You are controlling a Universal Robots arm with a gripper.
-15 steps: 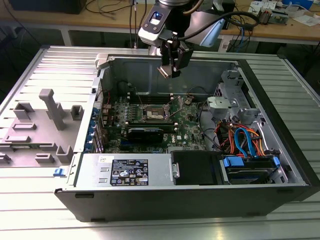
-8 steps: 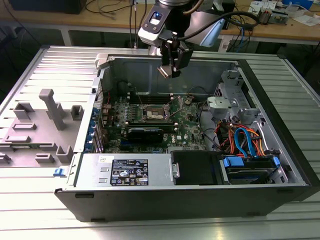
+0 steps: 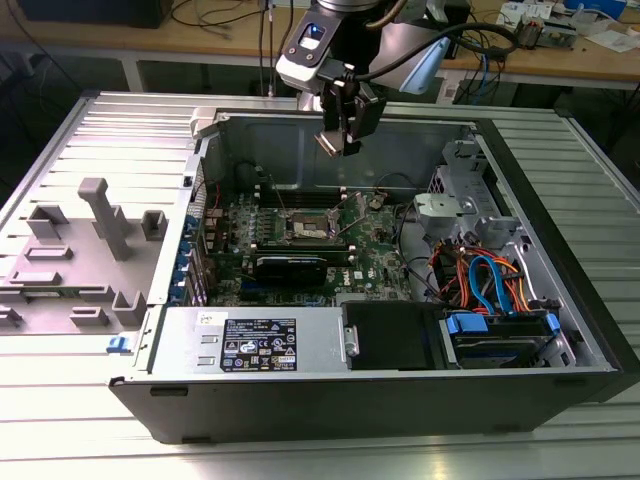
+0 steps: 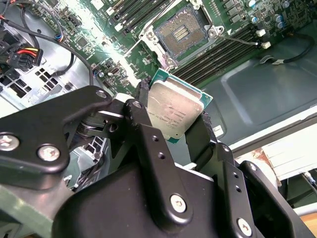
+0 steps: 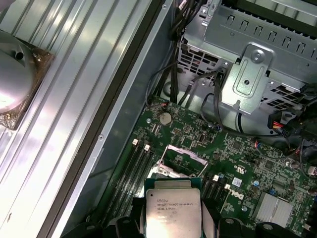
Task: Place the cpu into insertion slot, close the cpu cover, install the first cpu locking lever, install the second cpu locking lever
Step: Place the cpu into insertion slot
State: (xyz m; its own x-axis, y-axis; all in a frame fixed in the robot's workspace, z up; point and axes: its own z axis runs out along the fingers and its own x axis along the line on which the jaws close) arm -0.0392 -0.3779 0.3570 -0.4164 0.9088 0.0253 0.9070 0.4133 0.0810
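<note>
My gripper [image 3: 338, 142] hangs above the back of the open computer case, shut on the cpu [image 3: 330, 143]. In both wrist views the black fingers [image 4: 143, 106] clamp opposite edges of the cpu [image 4: 173, 111], a silvery-grey square with a green border [image 5: 173, 208]. The insertion slot [image 4: 184, 32] lies well below it on the green motherboard, dark, uncovered and framed by a silver rim [image 3: 310, 232]. A thin silver frame that looks like the cpu cover [image 5: 182, 157] stands raised beside it. A thin wire lever [image 4: 238, 39] juts out from the slot.
Long black memory slots [image 4: 225, 54] flank the slot. A round coin battery [image 5: 165, 118], a silver drive cage [image 5: 252, 74] and bundled cables [image 3: 480, 275] lie toward the exterior view's right. The power supply [image 3: 250, 340] fills the case's front left. A grey fixture [image 3: 90, 230] sits outside, left.
</note>
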